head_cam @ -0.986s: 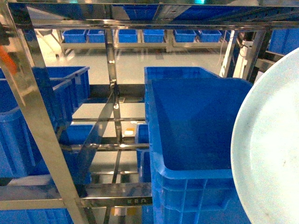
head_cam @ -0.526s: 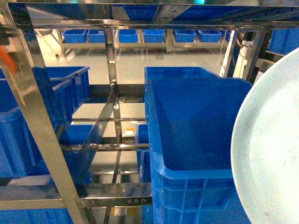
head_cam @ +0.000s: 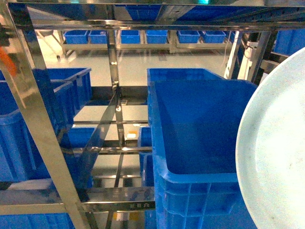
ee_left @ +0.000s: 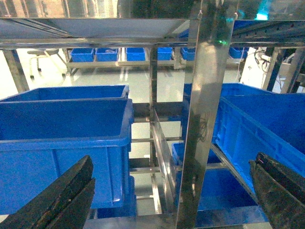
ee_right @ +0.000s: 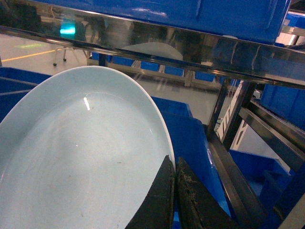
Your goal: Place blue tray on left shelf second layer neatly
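A glossy, pale blue tray (ee_right: 81,162), round and shallow-rimmed, is pinched at its edge by the right claw (ee_right: 174,191) beside a ribbed blue crate (head_cam: 200,138) on the stainless-steel shelf (head_cam: 114,86); the left claw (ee_left: 171,195) gapes wide, holding nothing.

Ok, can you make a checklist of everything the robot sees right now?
Surface: steel shelf rack, open crossbars, no solid board seen.
Job's things: blue tray held tilted at the right, not on the shelf yet.
Clutter: big blue crates sit on the rack, left and right.
Grippers: right gripper pinches the tray's rim; left gripper open, empty.
Cables: some by the far right post.
Surroundings: pale floor, distant low shelf with small blue bins.
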Robot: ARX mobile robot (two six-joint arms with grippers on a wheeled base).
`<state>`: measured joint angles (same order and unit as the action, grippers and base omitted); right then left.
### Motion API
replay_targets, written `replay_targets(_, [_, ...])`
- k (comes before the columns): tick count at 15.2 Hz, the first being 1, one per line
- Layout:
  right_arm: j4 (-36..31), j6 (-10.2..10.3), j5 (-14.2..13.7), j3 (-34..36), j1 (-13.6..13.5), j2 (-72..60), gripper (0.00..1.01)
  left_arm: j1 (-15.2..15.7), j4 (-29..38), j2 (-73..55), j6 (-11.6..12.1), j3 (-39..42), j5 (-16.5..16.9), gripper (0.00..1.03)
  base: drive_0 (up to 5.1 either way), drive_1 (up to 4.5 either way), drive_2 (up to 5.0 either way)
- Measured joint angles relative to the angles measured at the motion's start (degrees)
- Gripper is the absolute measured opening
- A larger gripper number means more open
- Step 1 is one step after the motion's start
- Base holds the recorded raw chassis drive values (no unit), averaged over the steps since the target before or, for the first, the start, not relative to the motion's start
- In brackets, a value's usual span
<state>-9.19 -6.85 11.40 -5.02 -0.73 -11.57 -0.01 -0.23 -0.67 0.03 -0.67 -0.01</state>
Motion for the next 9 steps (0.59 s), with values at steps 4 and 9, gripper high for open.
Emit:
replay_targets(4, [-2.1,0.0,0.7,0.0,0.0,-2.1,0.02,0.0,0.0,0.0,0.0,0.0,0.0,0.98,0.0,0.0,0.0])
replay_targets(9, [-15.0,-0.3,3.9,0.0,3.0,-15.1,0.02,0.0,0.0,0.0,0.0,0.0,0.0,0.98,0.0,0.0,0.0])
